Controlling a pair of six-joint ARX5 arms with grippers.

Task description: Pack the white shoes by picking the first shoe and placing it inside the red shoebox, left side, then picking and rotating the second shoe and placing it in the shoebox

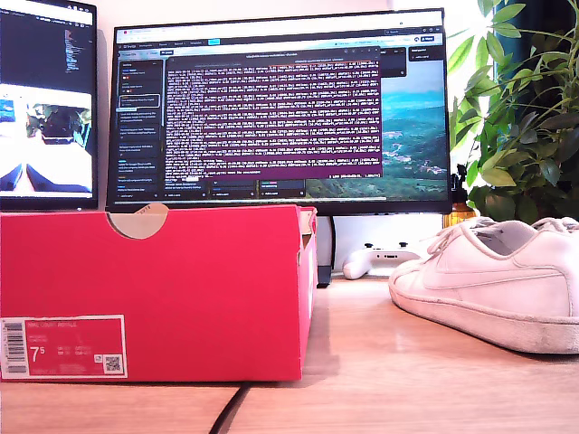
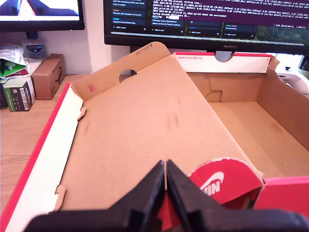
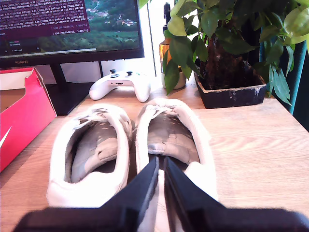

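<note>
Red shoebox sits on the wooden bench at the exterior view's left, label side facing that camera, half-round notch in its top edge. From the first wrist view the box is open and empty: bare brown cardboard floor, lid folded back flat alongside, which leaves the whole cavity free from above, presumably so a shoe can be lowered straight in. My first gripper hangs over the near edge of the red shoebox, jaws pressed together, holding nothing. The white shoes stand side by side on the bench outside the box, at the exterior view's right, touching or nearly so, heels toward my second gripper and toes toward the monitor. That heel-first presentation likely suits a pinch on the heel collar. My second gripper sits low over the heel of one shoe, jaws pressed together, nothing pinched; I cannot tell if it touches the leather. A white game controller lies just beyond the toes, a potted plant further off beside it; neither blocks the path to the box. Judgement: packing not begun, both shoes yet to be lifted.
</note>
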